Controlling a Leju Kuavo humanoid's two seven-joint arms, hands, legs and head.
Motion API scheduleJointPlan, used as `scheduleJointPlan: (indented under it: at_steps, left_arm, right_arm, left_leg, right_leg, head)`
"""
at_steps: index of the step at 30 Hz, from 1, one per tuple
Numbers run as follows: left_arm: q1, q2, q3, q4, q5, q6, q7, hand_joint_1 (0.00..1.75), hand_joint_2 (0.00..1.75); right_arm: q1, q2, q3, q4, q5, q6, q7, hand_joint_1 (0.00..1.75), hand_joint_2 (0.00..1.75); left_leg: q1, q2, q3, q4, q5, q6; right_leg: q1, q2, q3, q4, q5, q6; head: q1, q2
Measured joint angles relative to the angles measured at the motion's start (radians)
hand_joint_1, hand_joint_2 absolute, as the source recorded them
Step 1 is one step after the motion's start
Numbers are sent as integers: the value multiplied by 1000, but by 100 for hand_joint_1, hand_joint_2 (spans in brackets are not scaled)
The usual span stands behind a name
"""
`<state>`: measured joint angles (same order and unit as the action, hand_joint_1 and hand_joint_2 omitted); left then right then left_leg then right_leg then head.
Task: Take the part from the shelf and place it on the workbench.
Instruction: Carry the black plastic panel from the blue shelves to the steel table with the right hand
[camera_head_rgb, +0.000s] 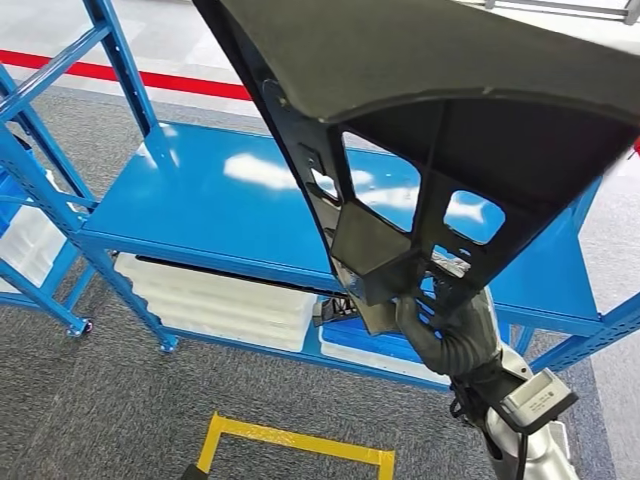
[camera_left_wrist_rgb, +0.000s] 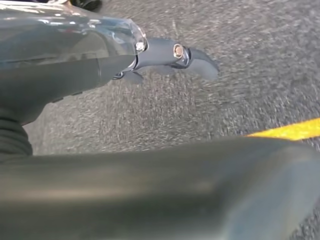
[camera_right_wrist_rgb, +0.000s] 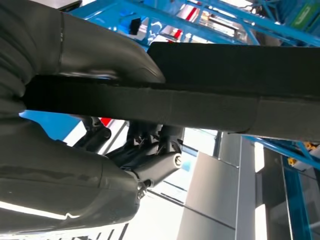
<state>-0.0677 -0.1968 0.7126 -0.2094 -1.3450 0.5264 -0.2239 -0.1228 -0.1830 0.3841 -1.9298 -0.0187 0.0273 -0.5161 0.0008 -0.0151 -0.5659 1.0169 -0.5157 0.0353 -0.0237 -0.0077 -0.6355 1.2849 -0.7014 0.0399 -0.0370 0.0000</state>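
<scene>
**Right hand holds the part up in front of the shelf**

Dark fingers (camera_head_rgb: 423, 310) wrap the lower corner of the black part (camera_head_rgb: 453, 110) — the right hand (camera_head_rgb: 445, 325) grips it, arm rising from below. The part hangs above the blue shelf (camera_head_rgb: 211, 200). Left hand (camera_left_wrist_rgb: 166, 55) over grey floor (camera_left_wrist_rgb: 234, 85) — fingers straight, holding nothing.

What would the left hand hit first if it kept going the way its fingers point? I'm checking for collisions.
Probably the grey carpeted floor: the left hand hangs over it, nothing between. Depth is unclear.
</scene>
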Motion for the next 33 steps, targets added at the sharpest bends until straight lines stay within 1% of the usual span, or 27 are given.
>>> scheduleJointPlan:
  at_steps: [1, 2, 3, 4, 5, 6, 7, 9, 11, 13, 14, 15, 16, 17, 18, 20, 21, 22, 24, 25, 27, 28, 29, 30, 31, 32, 33]
  left_arm:
    - [1, 0, 0, 0, 0, 0, 0, 0, 175]
    - [1, 0, 0, 0, 0, 0, 0, 0, 175]
    - [0, 0, 0, 0, 0, 0, 0, 0, 175]
    - [-1, 0, 0, 0, 0, 0, 0, 0, 175]
    - [-2, 0, 0, 0, -1, -1, 0, 0, 175]
    - [-3, 0, 0, 0, -1, -1, 0, 0, 175]
    - [-3, 0, 0, 0, -1, -2, 0, 0, 175]
    - [0, 0, 0, 0, -2, -2, 2, 0, 175]
    - [0, 2, 0, 0, -2, -2, 4, 0, 175]
    - [-4, 2, 0, 0, -2, -2, 6, 0, 175]
    - [-6, 2, 0, 0, -2, -2, 6, 0, 175]
    - [-6, 3, 0, 0, -2, -2, 6, 0, 175]
    - [-5, 3, 0, 0, -2, -2, 6, 0, 175]
    - [-4, 3, 0, 0, -2, -2, 6, 0, 175]
    - [-4, 4, 0, 0, -2, -2, 6, 0, 175]
    - [-5, 5, 0, 0, -1, -1, 8, 0, 175]
    - [-6, 6, 0, 0, 0, -1, 10, 0, 175]
    - [-6, 7, 0, 0, 1, -2, 12, 0, 175]
    - [-1, 9, 1, 0, 3, -2, 16, 0, 175]
    - [3, 11, 1, 0, 3, -2, 19, 0, 175]
    - [5, 14, 2, 0, 4, -2, 25, 0, 175]
    - [4, 15, 2, 0, 4, -2, 29, 0, 175]
    - [3, 15, 2, 0, 4, -2, 32, 0, 175]
    - [4, 16, 2, 0, 4, -2, 35, 0, 175]
    - [5, 16, 2, 0, 5, -2, 37, 0, 175]
    - [6, 16, 3, 0, 7, -2, 40, 0, 175]
    - [7, 17, 3, 0, 10, -2, 41, 0, 175]
  right_arm:
    - [1, 0, 0, 0, 0, 0, 0, 175, 175]
    - [1, 0, 0, 0, 0, 0, 0, 175, 175]
    - [1, 0, 0, 0, 0, 0, 0, 175, 175]
    - [1, 0, 0, 0, 0, 0, 0, 175, 175]
    - [1, 0, 0, 0, 0, 0, 0, 175, 175]
    - [0, 0, 0, 0, 0, 0, 0, 175, 175]
    - [0, 0, 0, 0, 1, 0, 0, 175, 175]
    - [-2, 0, 0, 0, 1, 0, 0, 175, 175]
    - [-4, 0, 1, 0, 2, 0, 0, 175, 175]
    - [-4, 1, 1, 0, 3, -1, 0, 175, 175]
    - [-4, 1, 1, 0, 4, -1, 0, 175, 175]
    - [-4, 1, 2, 1, 4, -1, 0, 175, 175]
    - [-5, 1, 2, 3, 4, -1, 0, 175, 175]
    - [-5, 1, 3, 4, 4, -1, 0, 175, 175]
    - [-7, 1, 4, 5, 4, -1, 0, 175, 175]
    - [-11, 1, 5, 6, 4, -1, 0, 175, 175]
    - [-13, 1, 5, 6, 4, -1, 0, 175, 175]
    - [-16, 1, 6, 7, 3, -1, -1, 175, 175]
    - [-20, 3, 8, 9, 1, -1, -1, 175, 175]
    - [-22, 4, 9, 11, -1, -1, -2, 175, 175]
    - [-25, 6, 10, 13, -4, -1, -4, 175, 175]
    - [-26, 6, 10, 16, -5, -1, -5, 175, 175]
    - [-24, 5, 10, 18, -6, -1, -6, 175, 175]
    - [-22, 5, 11, 22, -7, -1, -6, 175, 175]
    - [-21, 5, 11, 26, -9, 0, -6, 175, 175]
    - [-20, 5, 12, 30, -12, 0, -6, 175, 175]
    - [-19, 5, 12, 33, -16, 0, -7, 175, 175]
  left_leg:
    - [-2, -11, 1, 1, 0, 1]
    - [-4, -23, 2, 1, 1, 1]
    - [-5, -36, 3, 3, 0, 1]
    - [-7, -47, 3, 5, 0, -1]
    - [-7, -58, 0, 8, 0, -3]
    - [-7, -68, -6, 11, 1, -6]
    - [-6, -78, -13, 13, 3, -11]
    - [-5, -89, -23, 16, 6, -20]
    - [-6, -59, -40, 48, -18, -31]
    - [-3, -16, -92, 156, -76, -44]
    - [2, -6, -124, 223, -103, -51]
    - [6, -3, -147, 271, -116, -56]
    - [9, 0, -154, 285, -111, -60]
    - [13, 4, -140, 257, -86, -62]
    - [15, 14, -110, 197, -50, -63]
    - [10, 53, -47, 69, 0, -57]
    - [6, 68, -32, 34, 9, -53]
    - [1, 75, -28, 22, 7, -47]
    - [-1, 61, -30, 18, 8, -33]
    - [0, 52, -28, 13, 10, -26]
    - [4, 35, -24, 5, 15, -13]
    - [3, 26, -24, 5, 16, -10]
    - [2, 15, -25, 5, 16, -8]
    - [1, 3, -25, 5, 16, -7]
    - [0, -9, -24, 6, 16, -6]
    - [-1, -22, -23, 7, 15, -6]
    - [-1, -34, -23, 8, 15, -6]
  right_leg:
    - [1, 2, -5, 5, 14, -2]
    - [2, 5, 9, -30, 47, -5]
    - [2, 17, 36, -94, 90, -10]
    - [2, 39, 62, -158, 124, -14]
    - [2, 59, 84, -211, 145, -17]
    - [2, 74, 94, -242, 153, -18]
    - [2, 79, 97, -253, 149, -18]
    - [0, 61, 97, -262, 149, -21]
    - [-5, 37, 98, -266, 151, -29]
    - [-7, 7, 98, -267, 150, -34]
    - [-7, -8, 98, -267, 150, -34]
    - [-7, -23, 98, -267, 149, -34]
    - [-7, -36, 99, -266, 147, -34]
    - [-8, -49, 101, -266, 146, -32]
    - [-8, -60, 104, -266, 143, -30]
    - [-5, -80, 109, -265, 138, -23]
    - [-3, -88, 110, -265, 136, -18]
    - [0, -96, 111, -265, 134, -14]
    - [0, -113, 117, -269, 131, -4]
    - [-2, -108, 120, -266, 123, 0]
    - [-5, -63, 102, -213, 83, 3]
    - [-5, -33, 76, -156, 53, 1]
    - [-4, -14, 44, -91, 25, -2]
    - [-2, -4, 15, -36, 9, -4]
    - [-1, 0, -3, -8, 11, -5]
    - [0, 2, -4, -17, 33, -6]
    - [0, 7, 9, -60, 69, -8]
  head:
    - [0, 0]
    - [0, 0]
    - [0, 0]
    - [0, 0]
    - [0, 0]
    - [0, 0]
    - [0, 0]
    - [-1, 0]
    - [-1, 0]
    - [-2, 0]
    - [-2, 0]
    - [-2, 0]
    - [-2, 0]
    - [-2, 0]
    - [-2, 0]
    - [-2, 0]
    - [-2, 0]
    - [-2, 0]
    - [-2, 0]
    - [-2, 0]
    - [-2, 0]
    - [-1, 0]
    - [-1, 0]
    - [-1, 0]
    - [-1, 0]
    - [-1, 0]
    - [-1, 0]
